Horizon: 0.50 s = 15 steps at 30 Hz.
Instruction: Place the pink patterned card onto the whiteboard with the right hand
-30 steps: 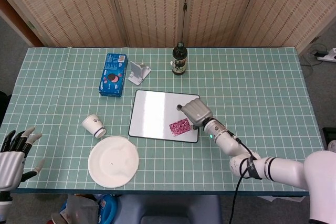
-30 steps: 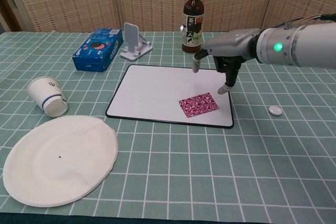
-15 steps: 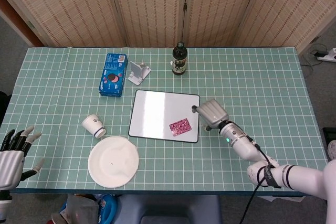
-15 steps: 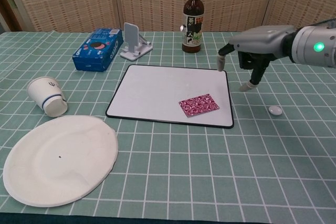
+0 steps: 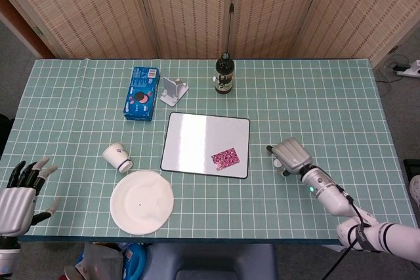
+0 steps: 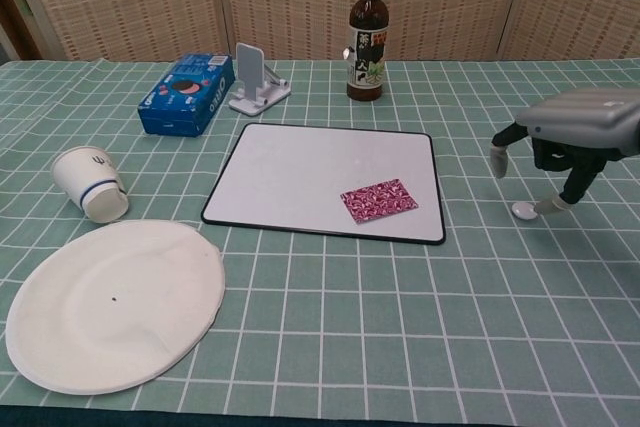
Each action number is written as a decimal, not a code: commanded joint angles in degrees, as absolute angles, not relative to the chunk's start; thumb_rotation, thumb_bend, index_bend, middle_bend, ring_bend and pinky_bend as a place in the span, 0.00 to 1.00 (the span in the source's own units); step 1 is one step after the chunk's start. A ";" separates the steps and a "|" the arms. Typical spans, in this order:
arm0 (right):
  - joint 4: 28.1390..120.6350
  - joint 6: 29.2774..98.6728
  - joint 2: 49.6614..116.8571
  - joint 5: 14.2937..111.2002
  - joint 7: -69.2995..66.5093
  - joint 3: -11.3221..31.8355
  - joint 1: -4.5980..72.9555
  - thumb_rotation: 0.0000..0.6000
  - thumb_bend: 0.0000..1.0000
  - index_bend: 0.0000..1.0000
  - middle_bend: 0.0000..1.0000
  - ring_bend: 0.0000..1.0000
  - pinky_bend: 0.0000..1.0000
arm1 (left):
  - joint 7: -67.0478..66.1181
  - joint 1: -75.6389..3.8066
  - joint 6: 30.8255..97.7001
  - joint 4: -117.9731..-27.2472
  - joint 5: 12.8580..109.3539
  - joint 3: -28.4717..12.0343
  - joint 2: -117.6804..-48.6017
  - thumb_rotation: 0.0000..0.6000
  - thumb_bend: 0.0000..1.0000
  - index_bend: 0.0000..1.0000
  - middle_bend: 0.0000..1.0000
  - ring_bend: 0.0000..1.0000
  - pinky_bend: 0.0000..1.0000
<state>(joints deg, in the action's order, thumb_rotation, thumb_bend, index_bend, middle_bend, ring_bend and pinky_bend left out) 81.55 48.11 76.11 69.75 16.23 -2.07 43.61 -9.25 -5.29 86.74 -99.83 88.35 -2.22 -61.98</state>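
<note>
Woven cane screens stood behind a table (image 5: 328, 96) covered in a green cloth with a white grid. On it lay the whiteboard (image 5: 207, 143) (image 6: 325, 178), black-edged, and the pink patterned card (image 5: 225, 157) (image 6: 378, 199) rested flat on the board's near right part, slightly askew, with nothing touching it.

To the right of the whiteboard, clear of its edge, the right hand (image 5: 291, 155) (image 6: 570, 137) hung over the cloth with its fingers parted and pointing downward, holding nothing. In the chest view one fingertip (image 6: 545, 207) sat just beside a small white round object (image 6: 522, 210) on the cloth; whether they touched could not be told.

Behind the whiteboard, toward its right corner, a dark bottle (image 5: 224, 74) (image 6: 367, 40) stood upright with a label whose writing was too small to read. Behind its left corner stood a white phone stand (image 5: 173, 90) (image 6: 256, 79), and left of that lay a blue biscuit box (image 5: 142, 92) (image 6: 188, 94) marked OREO. Left of the whiteboard a white paper cup (image 5: 117, 157) (image 6: 90, 184) with a blue band lay on its side, and nearer, off the board's near left corner, sat a white paper plate (image 5: 142, 202) (image 6: 108, 301).

Far to the left of the whiteboard, at the table's near edge in the head view, the left hand (image 5: 18, 191) was held with fingers spread and empty.
</note>
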 commanded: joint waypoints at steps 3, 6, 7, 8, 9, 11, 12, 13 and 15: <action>78.25 46.47 77.78 70.25 15.30 -2.36 42.85 1.00 0.23 0.39 0.97 1.00 0.97 | -9.42 -5.16 86.84 -99.95 88.27 -2.14 -61.94 1.00 0.29 0.19 0.10 0.12 0.05; 76.61 45.82 78.63 70.36 14.76 -2.26 42.51 1.00 0.24 0.40 0.97 1.00 0.97 | -9.44 -5.12 86.77 -99.96 88.16 -2.09 -61.96 1.00 0.29 0.19 0.10 0.12 0.05; 76.07 45.65 78.90 70.40 14.62 -2.18 42.45 1.00 0.24 0.40 0.98 1.00 0.97 | -9.51 -5.13 86.72 -99.94 88.16 -2.05 -61.97 1.00 0.29 0.19 0.10 0.12 0.05; 75.55 45.39 79.12 70.38 14.46 -2.11 42.41 1.00 0.24 0.41 0.98 1.00 0.97 | -9.56 -5.14 86.70 -99.92 88.18 -2.04 -61.99 1.00 0.29 0.19 0.10 0.12 0.05; 75.00 45.06 79.36 70.41 14.31 -2.01 42.39 1.00 0.25 0.41 0.98 1.00 0.97 | -9.57 -5.14 86.70 -99.93 88.21 -2.03 -61.99 1.00 0.29 0.19 0.10 0.12 0.05; 74.28 44.60 79.71 70.47 14.29 -1.86 42.36 1.00 0.25 0.41 0.98 1.00 0.97 | -9.55 -5.12 86.74 -99.90 88.12 -2.07 -62.02 1.00 0.29 0.19 0.10 0.12 0.05; 74.01 44.42 79.86 70.48 14.31 -1.78 42.36 1.00 0.25 0.41 0.98 1.00 0.97 | -9.55 -5.11 86.73 -99.87 88.06 -2.08 -62.03 1.00 0.29 0.19 0.10 0.12 0.05; 73.77 44.23 80.01 70.48 14.33 -1.69 42.37 1.00 0.25 0.41 0.98 1.00 0.97 | -9.56 -5.11 86.70 -99.86 88.02 -2.09 -62.03 1.00 0.29 0.19 0.10 0.12 0.05; 73.30 43.90 80.37 70.51 14.44 -1.47 42.40 1.00 0.25 0.41 0.98 1.00 0.97 | -9.58 -5.11 86.69 -99.82 88.02 -2.06 -62.03 1.00 0.29 0.19 0.10 0.12 0.05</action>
